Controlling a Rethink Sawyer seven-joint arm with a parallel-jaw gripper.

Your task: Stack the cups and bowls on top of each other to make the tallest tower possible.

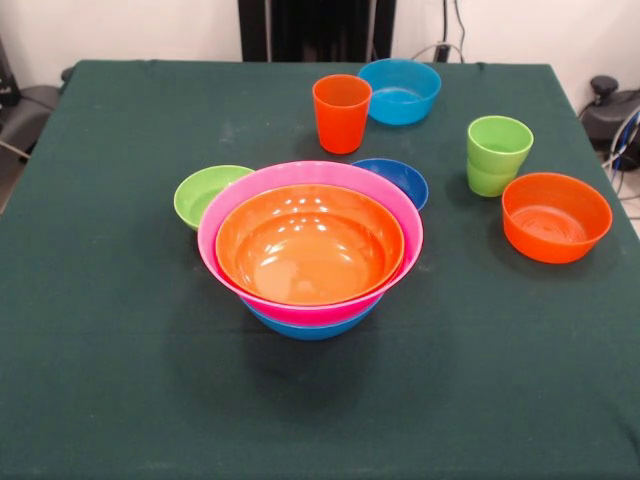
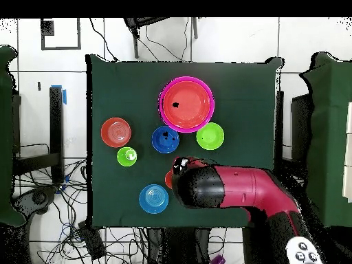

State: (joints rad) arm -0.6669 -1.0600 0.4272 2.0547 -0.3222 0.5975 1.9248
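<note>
The tower stands mid-table: an orange bowl nested in a pink bowl on a blue bowl; from above, the tower shows mostly orange. A lime green bowl touches its left side and a dark blue bowl sits behind it. An orange cup, a light blue bowl, two nested lime green cups and a small orange bowl stand apart. Only the overhead view shows my gripper, at the arm's tip above the orange cup. The arm hides most of that cup.
The red and black arm reaches over the table's base-side edge. The dark green cloth covers the whole table. Cables and equipment lie on the floor around it.
</note>
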